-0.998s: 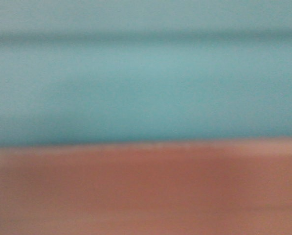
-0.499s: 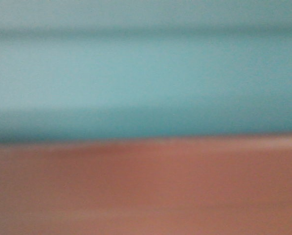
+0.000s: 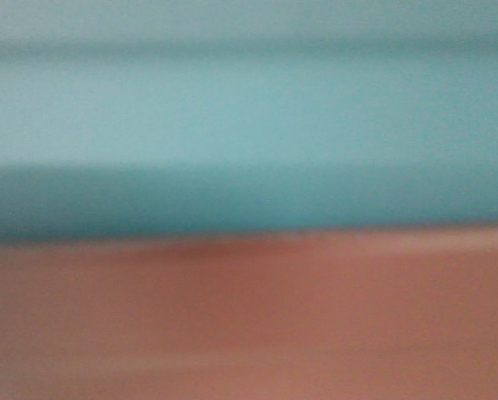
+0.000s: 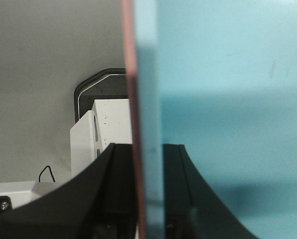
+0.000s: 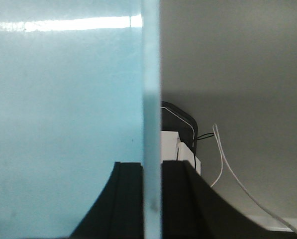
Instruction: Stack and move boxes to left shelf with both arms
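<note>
not much changes over the last second tbh: in the front view the seam between the blue box [image 3: 249, 108] and the pink box [image 3: 249, 325] creeps up a little, and the shadowy band low on the blue gets wider. so i'd guess the pair is drifting slowly while held right up against that camera, which shows only blur. stacking looks done, since the blue wall sits just inside the pink one. the left hand [image 4: 148, 199] pinches both walls together. the right hand [image 5: 151, 199] pinches the blue wall, with no pink showing there. the left shelf isn't in any view, so i reckon the drop-off is still ahead.
</note>
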Tool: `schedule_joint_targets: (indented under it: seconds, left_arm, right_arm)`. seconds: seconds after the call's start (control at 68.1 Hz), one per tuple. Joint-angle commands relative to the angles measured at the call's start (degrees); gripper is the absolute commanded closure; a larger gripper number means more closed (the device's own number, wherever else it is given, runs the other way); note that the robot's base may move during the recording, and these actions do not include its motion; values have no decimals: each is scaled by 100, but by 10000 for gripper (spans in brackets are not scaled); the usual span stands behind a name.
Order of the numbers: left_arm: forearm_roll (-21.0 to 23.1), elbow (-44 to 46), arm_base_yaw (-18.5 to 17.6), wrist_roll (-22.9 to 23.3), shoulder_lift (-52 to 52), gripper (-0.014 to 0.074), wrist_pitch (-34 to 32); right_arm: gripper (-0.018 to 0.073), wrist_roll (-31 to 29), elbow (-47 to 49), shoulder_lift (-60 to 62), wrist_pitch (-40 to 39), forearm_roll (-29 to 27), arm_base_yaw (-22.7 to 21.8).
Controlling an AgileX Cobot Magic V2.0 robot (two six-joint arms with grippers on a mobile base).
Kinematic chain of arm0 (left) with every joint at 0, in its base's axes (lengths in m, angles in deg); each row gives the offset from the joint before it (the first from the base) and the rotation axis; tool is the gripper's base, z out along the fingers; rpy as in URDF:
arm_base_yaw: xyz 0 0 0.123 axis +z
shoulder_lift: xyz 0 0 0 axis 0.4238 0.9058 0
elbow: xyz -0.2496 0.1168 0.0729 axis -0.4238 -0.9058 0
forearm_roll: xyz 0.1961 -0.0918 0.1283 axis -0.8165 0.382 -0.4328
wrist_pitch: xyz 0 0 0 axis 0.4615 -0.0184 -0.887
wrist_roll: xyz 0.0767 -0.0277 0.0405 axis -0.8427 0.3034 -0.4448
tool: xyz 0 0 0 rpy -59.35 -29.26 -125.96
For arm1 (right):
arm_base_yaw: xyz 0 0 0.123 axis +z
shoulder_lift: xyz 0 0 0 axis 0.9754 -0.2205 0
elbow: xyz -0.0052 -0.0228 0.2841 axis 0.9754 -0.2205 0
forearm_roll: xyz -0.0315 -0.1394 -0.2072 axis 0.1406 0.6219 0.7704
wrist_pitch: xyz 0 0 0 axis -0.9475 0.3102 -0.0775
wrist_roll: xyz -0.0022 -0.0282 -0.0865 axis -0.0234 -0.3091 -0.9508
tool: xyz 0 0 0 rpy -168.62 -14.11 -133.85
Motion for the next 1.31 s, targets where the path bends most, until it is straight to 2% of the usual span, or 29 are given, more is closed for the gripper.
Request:
schedule_joint_targets:
  seconds: [0.0, 1.292]
  left_arm:
    - [692, 219, -83, -5, -201, 608, 422]
    - [734, 219, -83, -5, -201, 608, 422]
  right_arm:
    - [506, -21, 194, 188, 364, -192, 15]
    - [506, -21, 194, 188, 350, -185, 15]
